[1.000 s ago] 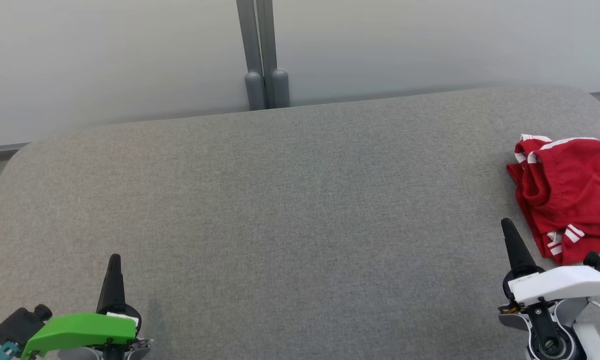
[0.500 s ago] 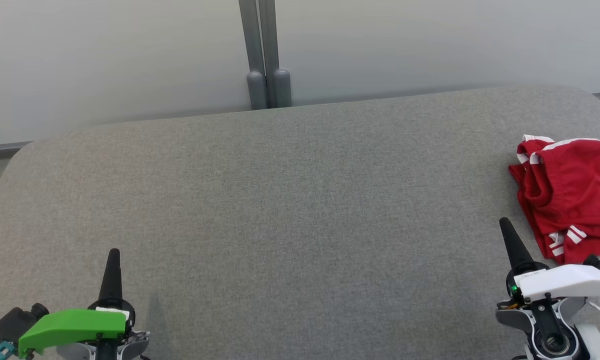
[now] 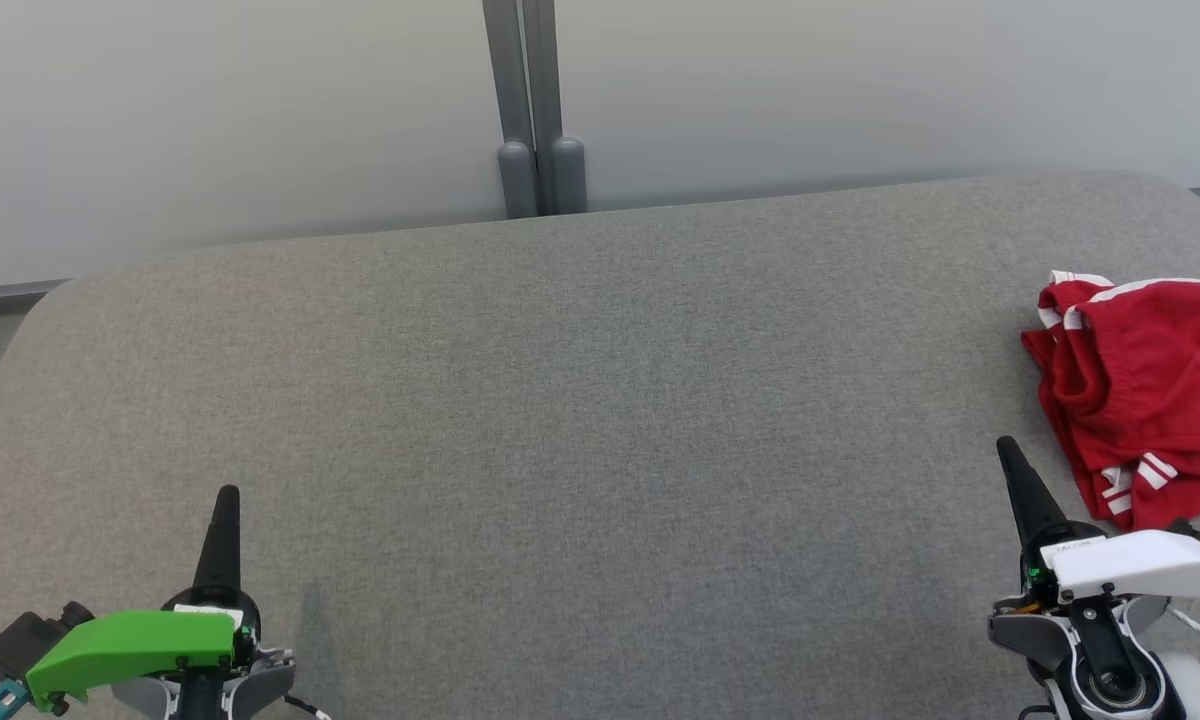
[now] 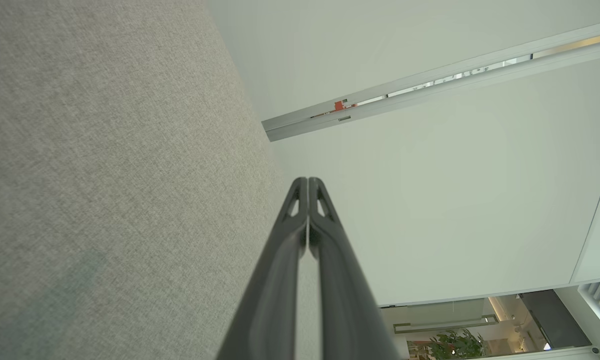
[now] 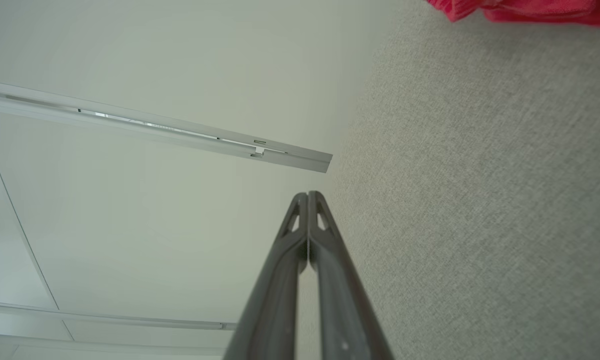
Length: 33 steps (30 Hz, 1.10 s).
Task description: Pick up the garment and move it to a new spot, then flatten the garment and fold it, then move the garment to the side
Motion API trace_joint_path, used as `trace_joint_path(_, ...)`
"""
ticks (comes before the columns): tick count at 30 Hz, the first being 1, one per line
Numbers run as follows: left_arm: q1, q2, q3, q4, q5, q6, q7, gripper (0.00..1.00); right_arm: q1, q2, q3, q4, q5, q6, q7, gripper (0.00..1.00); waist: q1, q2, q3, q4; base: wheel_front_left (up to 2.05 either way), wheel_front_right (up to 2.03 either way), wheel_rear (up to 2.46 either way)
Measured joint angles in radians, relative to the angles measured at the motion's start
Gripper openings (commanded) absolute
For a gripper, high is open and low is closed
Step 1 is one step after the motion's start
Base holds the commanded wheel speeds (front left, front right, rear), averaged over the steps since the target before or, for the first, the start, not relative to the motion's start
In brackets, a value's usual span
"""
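One red garment with white stripes lay folded at the right edge of the grey fabric surface; bare fabric lay between it and the tip of the right gripper, near its lower left corner; the left gripper sat well apart at the lower left; both pairs of fingers were pressed together, holding nothing; two grey posts stood side by side against the pale wall behind the far edge.

Bare grey fabric surface stretches wide between the left gripper and right gripper, a folded red garment at its right edge, a grey post standing against the wall behind.
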State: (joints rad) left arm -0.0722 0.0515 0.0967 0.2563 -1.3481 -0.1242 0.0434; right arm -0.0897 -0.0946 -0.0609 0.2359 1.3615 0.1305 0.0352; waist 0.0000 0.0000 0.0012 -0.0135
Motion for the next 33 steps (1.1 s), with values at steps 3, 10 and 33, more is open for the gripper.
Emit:
trace_joint_path(3,-0.002,0.000,0.001,-0.001,-0.025,0.000,0.008,0.00,-0.002,0.005,-0.004,0.001,0.023,0.000,0.007,0.00,0.0000,0.0000,0.000,0.001,0.00,0.00,0.00)
trace_joint_path(10,-0.008,0.000,0.005,-0.002,-0.079,0.000,0.022,0.00,-0.003,0.013,-0.014,0.002,0.073,0.000,0.022,0.00,0.0000,0.0000,0.001,0.004,0.00,0.00,0.00)
trace_joint_path(33,-0.026,-0.001,0.015,-0.008,-0.230,-0.003,0.062,0.00,-0.013,0.037,-0.043,0.007,0.224,0.000,0.066,0.00,0.0000,0.0000,0.002,0.012,0.00,0.00,0.00)
